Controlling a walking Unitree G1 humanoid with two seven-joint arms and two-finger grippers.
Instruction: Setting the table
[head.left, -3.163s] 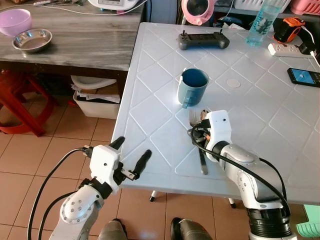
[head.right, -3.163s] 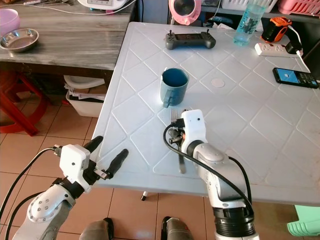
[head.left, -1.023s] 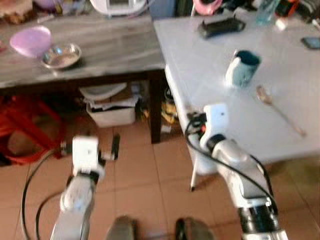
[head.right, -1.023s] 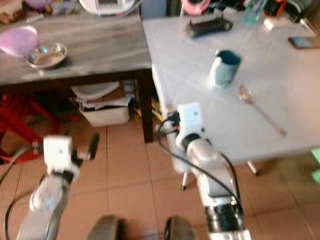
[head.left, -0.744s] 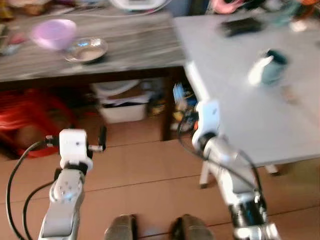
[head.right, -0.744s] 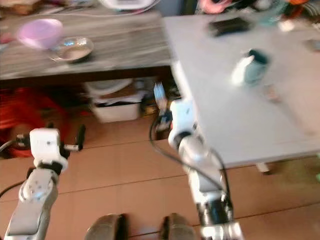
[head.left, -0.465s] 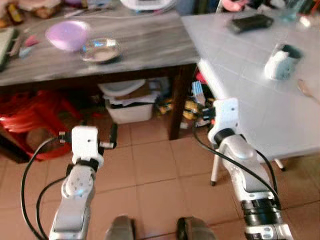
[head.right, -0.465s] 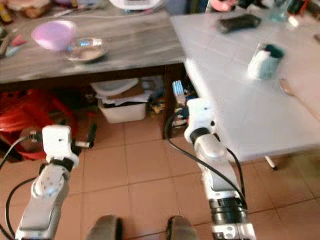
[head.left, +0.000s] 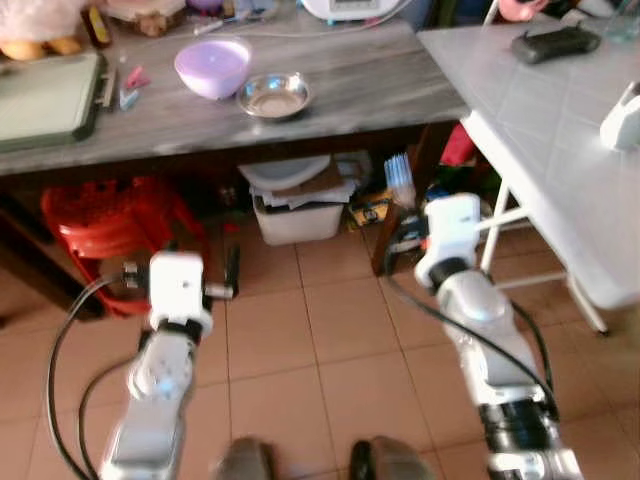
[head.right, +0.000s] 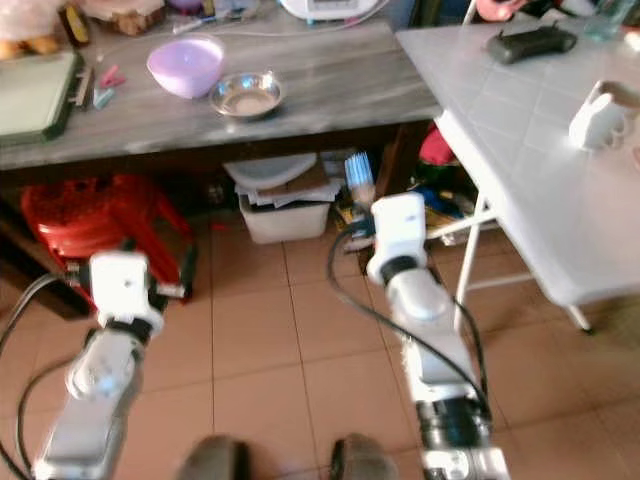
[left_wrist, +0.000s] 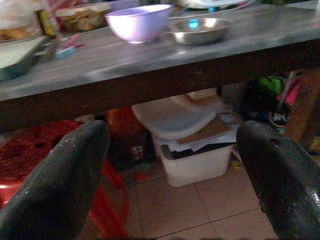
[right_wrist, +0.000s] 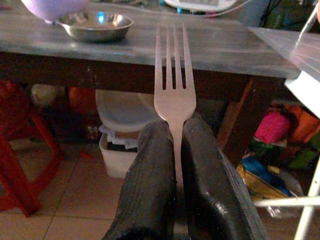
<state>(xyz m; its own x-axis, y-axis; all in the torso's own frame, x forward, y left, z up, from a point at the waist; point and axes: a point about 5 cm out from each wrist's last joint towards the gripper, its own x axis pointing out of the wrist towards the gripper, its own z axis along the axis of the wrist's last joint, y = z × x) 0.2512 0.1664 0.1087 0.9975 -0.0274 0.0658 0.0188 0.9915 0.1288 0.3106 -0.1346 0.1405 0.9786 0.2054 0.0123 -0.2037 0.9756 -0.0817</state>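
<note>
Over on the left, the grey wooden counter (head.left: 330, 95) carries a green tray (head.left: 45, 100), a purple bowl (head.left: 212, 67) and a steel dish (head.left: 274, 95), with a red stool (head.left: 110, 225) and a white bin (head.left: 300, 210) tucked underneath. Before the stool, the left gripper (left_wrist: 170, 165) hangs over the tiled floor (head.left: 330, 350), fingers spread wide and holding nothing.

Right of it, the right gripper (right_wrist: 172, 150) has its two fingers pinched together on the handle of a fork (right_wrist: 174, 75), tines upright and pointing towards the counter front. The grip looks centred, so the sensible thing is to keep the wrist level and the pinch firm while walking, so the fork does not slip or swing.

Further right stands the white table (head.left: 530, 110), its near corner and slanted legs (head.left: 500, 215) just beside the right arm. A mug (head.left: 622, 105) sits on it at the frame's edge. Open floor lies ahead and left; the table corner and legs are the things to steer wide of.
</note>
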